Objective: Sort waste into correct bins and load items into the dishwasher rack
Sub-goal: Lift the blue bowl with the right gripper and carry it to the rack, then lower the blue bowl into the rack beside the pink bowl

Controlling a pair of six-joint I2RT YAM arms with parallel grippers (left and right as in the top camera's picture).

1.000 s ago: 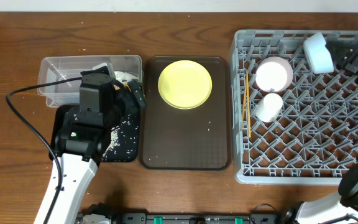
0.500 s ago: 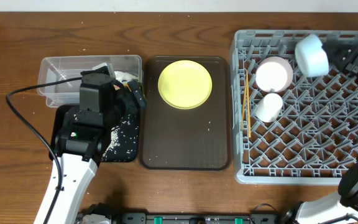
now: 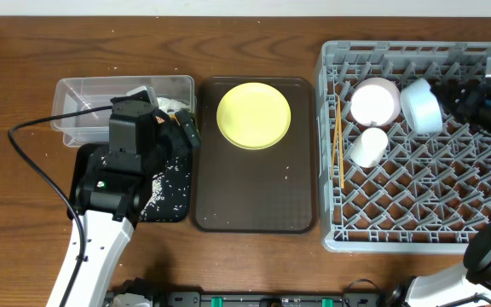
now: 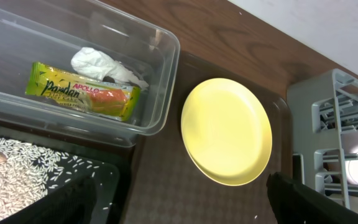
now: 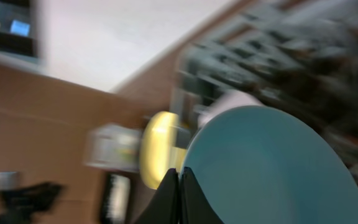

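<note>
One light blue round bowl (image 3: 420, 104), rim pinched in your right fingers (image 5: 169, 196), has dropped just beside the white round bowl (image 3: 375, 101): nearly racked, release next

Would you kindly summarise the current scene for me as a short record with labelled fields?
Left gripper: open, above the near corners of the two bins
Right gripper: shut on the light blue bowl, over the dishwasher rack
In rack: white bowl, white cup, chopsticks
Clear tub: snack wrapper, tissue
Black tray: rice scraps
Brown tray: yellow-green plate, not yet loaded
</note>
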